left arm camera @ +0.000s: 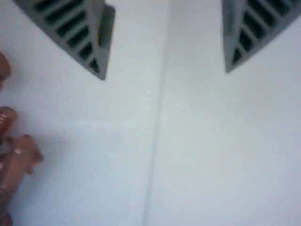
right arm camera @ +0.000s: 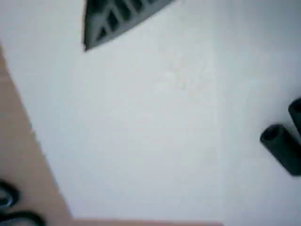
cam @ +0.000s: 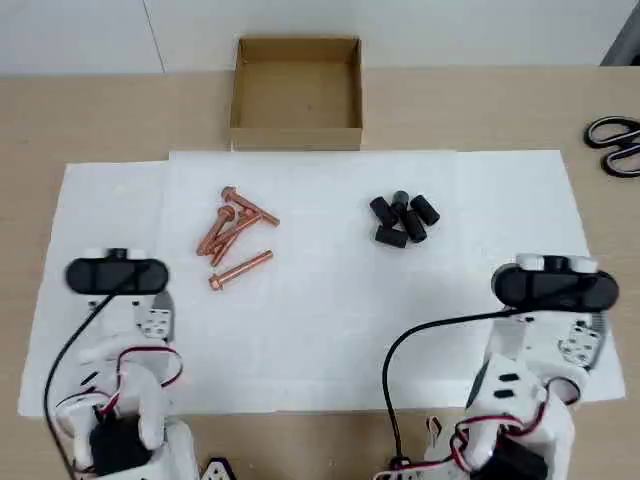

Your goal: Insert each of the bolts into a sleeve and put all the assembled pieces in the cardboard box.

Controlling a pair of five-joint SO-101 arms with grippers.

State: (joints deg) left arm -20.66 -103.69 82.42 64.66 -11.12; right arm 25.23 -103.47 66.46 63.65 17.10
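We have the wooden table (cam: 100,110) with a white paper sheet (cam: 330,330) across it, and the cardboard box (cam: 297,132) at the far edge, no pieces in it yet. The left gripper (left arm camera: 164,73) hangs low over the sheet, jaws spread wide, holding nothing; the right gripper (cam: 575,342) sits on its own side, and its state we cannot tell. Far right, off the sheet, lie the scissors (cam: 612,145), out of the way. Now the key bit: the copper bolts (cam: 235,222) lie ahead of the left gripper and toward the middle, a lone bolt (cam: 240,270) nearest, slanting, head toward that gripper. The black sleeves (cam: 403,220) are heaped ahead of the right gripper, nothing between
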